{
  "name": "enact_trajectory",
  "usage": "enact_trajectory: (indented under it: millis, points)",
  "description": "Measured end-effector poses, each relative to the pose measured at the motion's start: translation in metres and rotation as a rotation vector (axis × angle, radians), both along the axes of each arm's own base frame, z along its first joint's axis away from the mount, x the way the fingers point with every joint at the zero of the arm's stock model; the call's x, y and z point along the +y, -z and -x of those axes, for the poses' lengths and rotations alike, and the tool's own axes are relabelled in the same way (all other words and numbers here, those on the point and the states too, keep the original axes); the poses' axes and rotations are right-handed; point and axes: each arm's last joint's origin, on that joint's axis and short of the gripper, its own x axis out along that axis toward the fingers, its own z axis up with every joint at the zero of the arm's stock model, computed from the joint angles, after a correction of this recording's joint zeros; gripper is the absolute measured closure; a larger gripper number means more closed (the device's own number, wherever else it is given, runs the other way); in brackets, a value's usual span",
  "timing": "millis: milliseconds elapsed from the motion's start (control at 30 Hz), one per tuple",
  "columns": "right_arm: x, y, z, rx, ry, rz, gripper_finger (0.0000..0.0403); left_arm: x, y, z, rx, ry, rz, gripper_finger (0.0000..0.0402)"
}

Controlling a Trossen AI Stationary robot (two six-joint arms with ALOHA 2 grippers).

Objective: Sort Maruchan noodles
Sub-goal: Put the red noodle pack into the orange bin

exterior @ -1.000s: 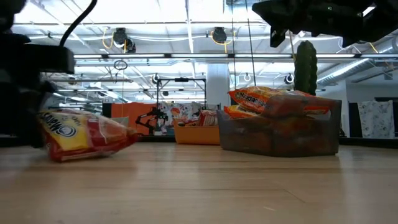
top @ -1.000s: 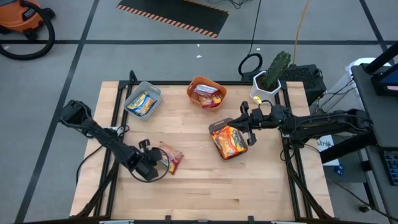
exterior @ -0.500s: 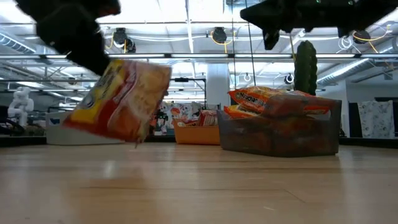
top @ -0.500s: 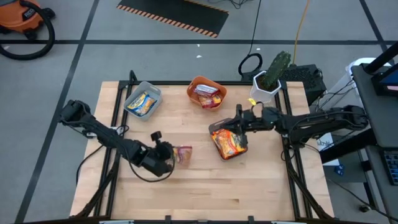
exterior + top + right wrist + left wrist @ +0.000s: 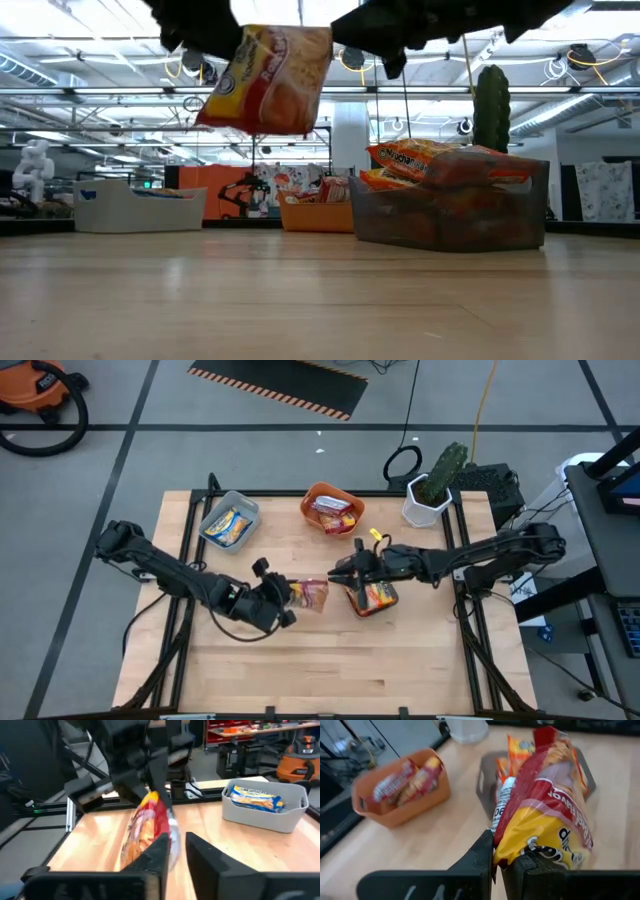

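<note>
My left gripper (image 5: 290, 596) is shut on a red-and-yellow Maruchan noodle packet (image 5: 313, 595), held in the air over the middle of the table. My right gripper (image 5: 336, 573) reaches in from the right. It is open, with its fingertips (image 5: 161, 847) at the packet's free end (image 5: 150, 820). A dark grey tray (image 5: 383, 603) just right of centre holds orange packets (image 5: 372, 590). An orange tray (image 5: 322, 493) at the far edge holds red packets. A light grey tray (image 5: 247, 506) at the far left holds a yellow-and-blue packet (image 5: 229, 524). My left gripper pinches the packet's yellow end edge (image 5: 496, 857) between its two fingers, coming from the table's left and slanting a little downward. The packet sticks out ahead of the fingers, standing on edge, tilted, and lifted clear of the table. My right gripper: I cannot tell whether its fingers touch the packet.
A potted cactus (image 5: 436, 482) stands at the table's far right corner. Bare wood lies along the near half of the table (image 5: 320, 670). Both arms meet close together just left of the dark grey tray.
My left gripper has risen and swung toward the table's right, tipping up from pointing steeply down. The packet, which lay on the wood, is now lifted clear and near the dark grey tray. My right gripper has moved toward the table's left, to the packet.
</note>
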Motion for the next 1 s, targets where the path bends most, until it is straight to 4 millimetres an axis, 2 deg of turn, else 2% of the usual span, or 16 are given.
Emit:
enact_trajectory:
  millis: [167,333,500,667,833,1000]
  points:
    - [0.014,-0.01,-0.009,0.03,-0.06,-0.011,0.0286,-0.001,-0.01,-0.003,-0.02,0.003,-0.018,0.0376]
    - [0.023,-0.021,-0.004,0.097,-0.099,-0.006,0.0237,-0.007,-0.01,0.0,-0.021,0.02,-0.013,0.0376]
    - [0.029,-0.017,0.005,0.193,-0.119,0.008,0.0187,-0.007,-0.012,0.001,-0.053,-0.008,0.007,0.0376]
    - [0.031,-0.011,-0.001,0.193,-0.121,-0.004,0.0143,-0.003,-0.017,0.002,-0.107,-0.064,0.024,0.0376]
    - [0.03,0.0,-0.012,0.185,-0.099,-0.026,0.0121,-0.003,-0.021,-0.001,-0.157,-0.079,0.022,0.0376]
    - [0.024,0.008,-0.027,0.128,-0.064,-0.074,0.0121,-0.004,-0.023,-0.002,-0.172,-0.07,0.017,0.0376]
